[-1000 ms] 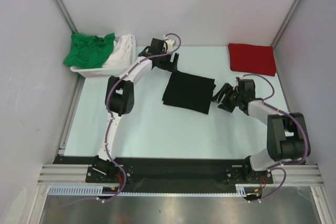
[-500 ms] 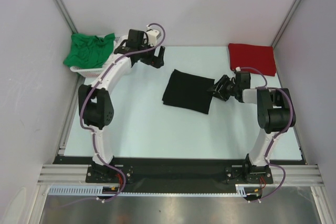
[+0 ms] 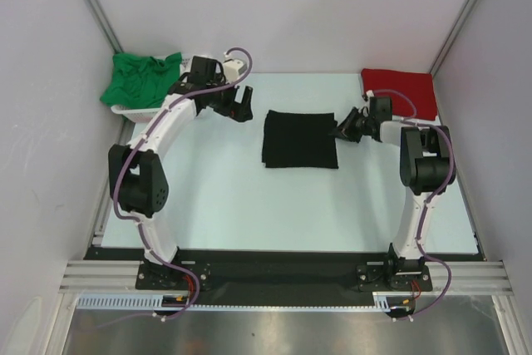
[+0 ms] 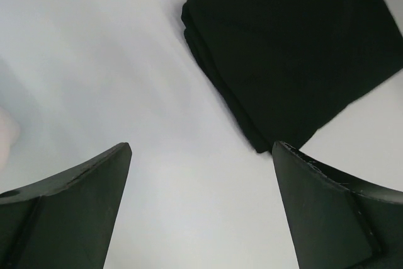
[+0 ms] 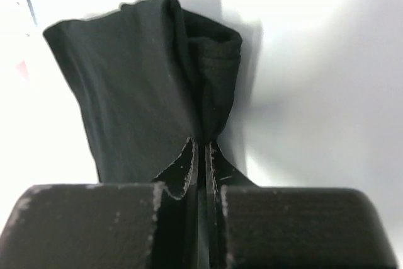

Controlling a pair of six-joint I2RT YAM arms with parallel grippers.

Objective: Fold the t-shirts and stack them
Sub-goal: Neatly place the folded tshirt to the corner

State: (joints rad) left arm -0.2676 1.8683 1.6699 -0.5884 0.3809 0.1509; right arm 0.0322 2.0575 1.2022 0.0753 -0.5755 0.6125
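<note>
Right gripper (image 3: 343,130) pinching black t-shirt (image 3: 300,140), mid-table
My jaws are closed tight on its right edge; left gripper (image 3: 241,107) gapes, empty. Risk: pinch may catch only some layers, so a drag could undo the fold. Lies flat, long axis approx left-right.

The green t-shirt (image 3: 137,81) heaped on the basket (image 3: 133,110) hides most of it; the left wrist view's edges crop the black t-shirt (image 4: 296,48).
</note>
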